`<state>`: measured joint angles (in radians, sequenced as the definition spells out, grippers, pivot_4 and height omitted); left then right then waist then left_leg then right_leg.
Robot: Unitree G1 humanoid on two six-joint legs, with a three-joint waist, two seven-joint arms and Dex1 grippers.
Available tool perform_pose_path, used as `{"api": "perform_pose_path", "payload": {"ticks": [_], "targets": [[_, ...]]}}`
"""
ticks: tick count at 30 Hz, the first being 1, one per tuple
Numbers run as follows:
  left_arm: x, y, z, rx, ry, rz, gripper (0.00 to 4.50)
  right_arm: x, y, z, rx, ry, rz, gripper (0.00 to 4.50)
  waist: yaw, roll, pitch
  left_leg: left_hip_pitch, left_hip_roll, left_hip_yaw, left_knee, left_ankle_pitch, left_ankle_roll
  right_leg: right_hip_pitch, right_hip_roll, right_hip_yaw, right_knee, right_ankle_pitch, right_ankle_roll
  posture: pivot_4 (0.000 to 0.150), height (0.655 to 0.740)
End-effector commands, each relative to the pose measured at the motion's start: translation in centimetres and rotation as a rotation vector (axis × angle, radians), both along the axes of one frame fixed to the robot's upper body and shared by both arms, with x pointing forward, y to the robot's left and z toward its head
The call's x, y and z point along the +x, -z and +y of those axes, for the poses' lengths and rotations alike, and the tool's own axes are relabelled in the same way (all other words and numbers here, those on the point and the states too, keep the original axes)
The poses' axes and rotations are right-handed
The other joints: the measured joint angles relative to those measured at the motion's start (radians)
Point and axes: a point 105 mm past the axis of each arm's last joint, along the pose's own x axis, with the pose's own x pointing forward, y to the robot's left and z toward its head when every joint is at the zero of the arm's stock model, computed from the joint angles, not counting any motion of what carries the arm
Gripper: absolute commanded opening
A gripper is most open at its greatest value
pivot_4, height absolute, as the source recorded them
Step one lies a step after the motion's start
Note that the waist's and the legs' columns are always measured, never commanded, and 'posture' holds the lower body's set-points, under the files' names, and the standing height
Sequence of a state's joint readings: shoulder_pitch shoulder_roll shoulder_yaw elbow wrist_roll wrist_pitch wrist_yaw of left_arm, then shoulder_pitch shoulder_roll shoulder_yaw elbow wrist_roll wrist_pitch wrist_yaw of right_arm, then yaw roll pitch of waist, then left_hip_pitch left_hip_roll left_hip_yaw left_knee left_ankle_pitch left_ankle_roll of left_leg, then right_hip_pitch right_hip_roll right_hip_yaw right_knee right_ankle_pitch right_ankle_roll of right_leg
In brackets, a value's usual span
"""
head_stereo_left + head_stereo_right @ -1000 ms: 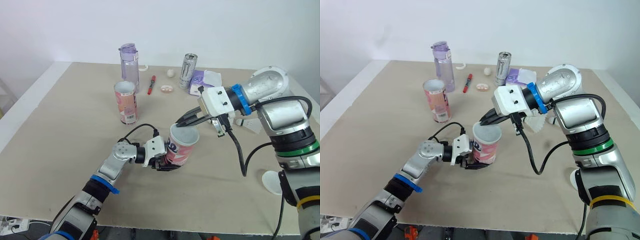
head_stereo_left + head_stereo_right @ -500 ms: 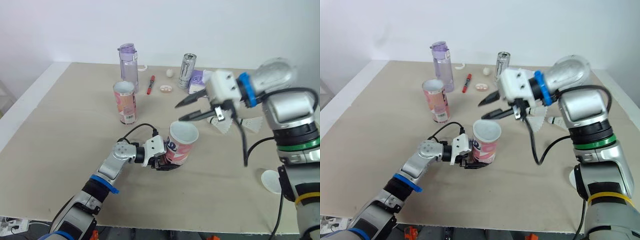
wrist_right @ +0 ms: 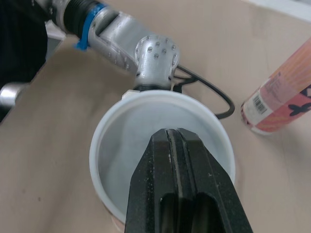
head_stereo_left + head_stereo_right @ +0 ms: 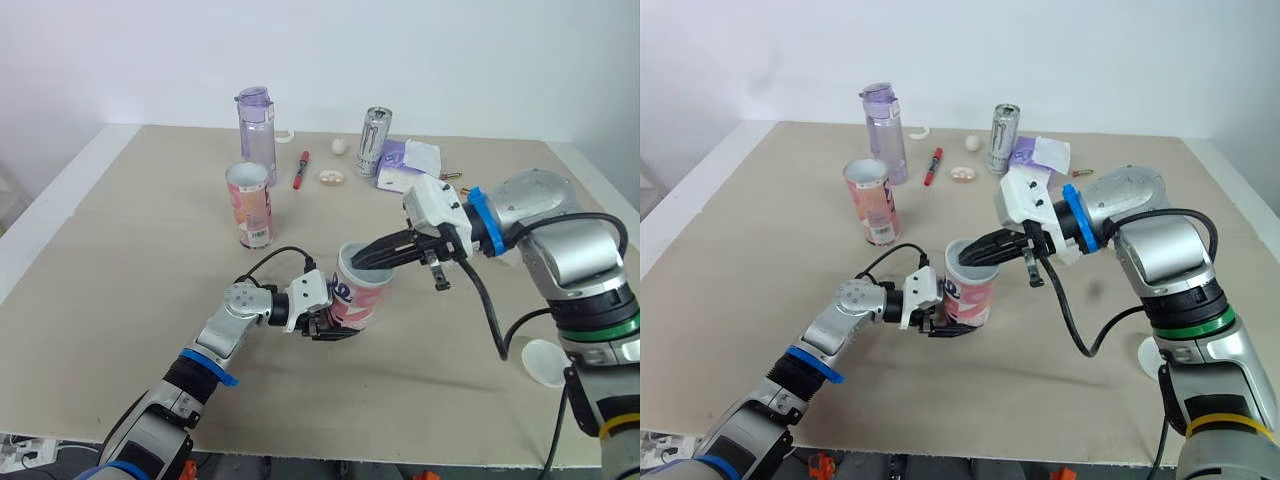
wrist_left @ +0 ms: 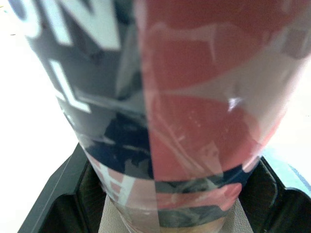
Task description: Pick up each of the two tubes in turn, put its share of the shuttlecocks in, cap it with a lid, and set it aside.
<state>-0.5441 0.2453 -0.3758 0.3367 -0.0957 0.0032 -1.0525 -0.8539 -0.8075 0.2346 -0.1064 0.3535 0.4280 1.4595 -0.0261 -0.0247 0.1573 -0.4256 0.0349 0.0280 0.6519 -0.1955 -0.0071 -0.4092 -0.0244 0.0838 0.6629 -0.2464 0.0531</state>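
A pink and dark tube (image 4: 360, 297) with an open white mouth stands near the table's middle, leaning slightly. My left gripper (image 4: 326, 322) is shut on the tube's lower part, and in the left wrist view the tube (image 5: 184, 121) sits between the black fingers (image 5: 48, 204). My right gripper (image 4: 358, 263) is shut, its tips at the tube's rim. In the right wrist view the joined fingers (image 3: 182, 194) point down into the tube's white inside (image 3: 126, 145). A second pink tube (image 4: 250, 204) stands open and upright farther back on the left. A white lid (image 4: 545, 362) lies at the right.
Along the back of the table stand a purple water bottle (image 4: 257, 120) and a silver drink can (image 4: 373, 140). Around them lie a red pen (image 4: 300, 170), a white and purple packet (image 4: 410, 160), a small white ball (image 4: 340, 146) and a small round object (image 4: 331, 178).
The right gripper was at the tube's mouth, rose up open half a second ago, and has come back down to the rim with its fingers shut. The left gripper and tube stayed put.
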Motion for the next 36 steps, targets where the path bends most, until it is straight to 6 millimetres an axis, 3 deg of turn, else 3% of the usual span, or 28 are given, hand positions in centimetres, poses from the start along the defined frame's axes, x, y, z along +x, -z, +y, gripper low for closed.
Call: {"api": "perform_pose_path", "payload": {"ticks": [1, 12, 13, 18, 22, 23, 25, 28, 30, 32, 33, 34, 35, 36], "targets": [[0.6, 1.8, 1.4, 0.066, -0.072, 0.053, 3.31, 0.6, 3.1, -0.4, -0.167, 0.01, -0.003, 0.03, 0.0, 0.0, 0.0, 0.0, 0.0, 0.0, 0.0, 0.0, 0.0, 0.0, 0.0, 0.0, 0.0, 0.0, 0.0, 0.15, 0.74], [0.7, 1.9, 1.5, 0.064, -0.081, 0.051, 3.31, 0.9, 5.1, 0.0, -0.268, -0.033, -0.008, 0.03, -0.001, -0.005, -0.007, 0.01, 0.006, 0.0, -0.001, -0.001, -0.002, 0.001, -0.002, 0.0, -0.001, 0.0, -0.001, 0.15, 0.74], [0.7, 1.8, 1.5, 0.063, -0.082, 0.05, 3.31, 0.8, 4.7, 0.1, -0.243, -0.033, 0.003, 0.03, -0.001, -0.005, -0.007, 0.011, 0.007, 0.001, -0.001, -0.001, -0.002, 0.001, -0.003, 0.0, -0.001, 0.0, -0.001, 0.15, 0.74], [0.6, 1.7, 1.4, 0.06, -0.08, 0.047, 3.31, 1.4, -0.7, -1.1, 0.04, 0.064, 0.068, 0.03, -0.001, -0.005, -0.007, 0.012, 0.008, 0.002, -0.002, -0.002, -0.004, 0.002, -0.005, -0.004, -0.003, 0.002, -0.003, 0.15, 0.74], [0.6, 1.5, 1.5, 0.053, -0.077, 0.044, 3.31, 1.9, -4.2, -5.3, 0.246, 0.212, 0.046, 0.03, 0.006, -0.004, -0.004, 0.009, 0.009, 0.008, -0.011, -0.001, -0.002, 0.002, -0.012, -0.01, -0.012, 0.007, -0.008, 0.15, 0.74], [0.6, 1.5, 1.5, 0.05, -0.077, 0.043, 3.31, 1.9, -4.5, -5.9, 0.285, 0.236, 0.044, 0.03, 0.006, -0.004, -0.004, 0.0, 0.009, 0.011, -0.011, 0.0, 0.0, -0.004, -0.013, -0.012, -0.016, 0.014, -0.007, 0.15, 0.74], [0.6, 1.3, 1.5, 0.04, -0.076, 0.042, 3.31, 1.6, -4.7, -7.1, 0.393, 0.288, 0.068, 0.03, 0.006, -0.005, -0.005, -0.001, 0.008, 0.012, -0.011, 0.0, -0.001, -0.006, -0.012, -0.012, -0.017, 0.013, -0.007, 0.15, 0.74], [0.5, 1.1, 1.5, 0.033, -0.074, 0.037, 3.31, 1.3, -4.0, -8.7, 0.486, 0.361, 0.073, 0.03, 0.006, -0.005, -0.004, -0.003, 0.008, 0.012, -0.013, -0.001, -0.001, -0.005, -0.009, -0.012, -0.018, 0.01, -0.004, 0.15, 0.74], [0.4, 0.6, 1.4, 0.006, -0.061, 0.039, 3.31, 0.7, -0.4, -10.1, 0.473, 0.434, 0.093, 0.03, 0.005, -0.003, -0.004, -0.003, 0.008, 0.012, -0.014, -0.001, -0.001, -0.005, -0.008, -0.012, -0.018, 0.011, -0.003, 0.15, 0.74], [0.2, 0.0, 1.3, -0.022, -0.047, 0.037, 3.31, -0.5, 3.2, -10.2, 0.437, 0.458, 0.158, 0.03, 0.005, -0.001, -0.003, -0.003, 0.008, 0.012, -0.014, -0.001, -0.001, -0.006, -0.008, -0.011, -0.018, 0.012, -0.002, 0.15, 0.74], [0.2, -0.1, 1.3, -0.027, -0.045, 0.029, 3.85, -0.8, 4.3, -10.0, 0.421, 0.455, 0.175, 0.5, 0.006, -0.002, -0.003, -0.003, 0.009, 0.012, -0.014, -0.001, -0.001, -0.007, -0.005, -0.01, -0.018, 0.01, 0.002, 0.15, 0.74], [0.3, -0.2, 1.3, -0.028, -0.043, 0.021, 3.99, -1.1, 5.1, -9.7, 0.404, 0.45, 0.186, 0.64, 0.01, -0.008, -0.004, -0.004, 0.009, 0.01, -0.013, -0.001, -0.001, -0.006, -0.004, -0.01, -0.017, 0.008, 0.004, 0.15, 0.74], [0.2, -0.3, 1.3, -0.029, -0.038, 0.017, 4.2, -1.5, 5.8, -9.4, 0.396, 0.443, 0.2, 0.86, 0.008, -0.008, -0.004, -0.002, 0.011, 0.006, -0.013, -0.001, -0.001, -0.002, 0.0, -0.013, -0.018, 0.006, 0.002, 0.15, 0.74], [0.2, -0.4, 1.3, -0.034, -0.035, 0.011, 4.42, -1.8, 6.5, -9.1, 0.392, 0.437, 0.214, 1.09, 0.003, 0.001, -0.003, -0.003, 0.012, 0.006, -0.013, -0.001, -0.001, -0.003, 0.0, -0.013, -0.018, 0.005, 0.0, 0.15, 0.74]]}}
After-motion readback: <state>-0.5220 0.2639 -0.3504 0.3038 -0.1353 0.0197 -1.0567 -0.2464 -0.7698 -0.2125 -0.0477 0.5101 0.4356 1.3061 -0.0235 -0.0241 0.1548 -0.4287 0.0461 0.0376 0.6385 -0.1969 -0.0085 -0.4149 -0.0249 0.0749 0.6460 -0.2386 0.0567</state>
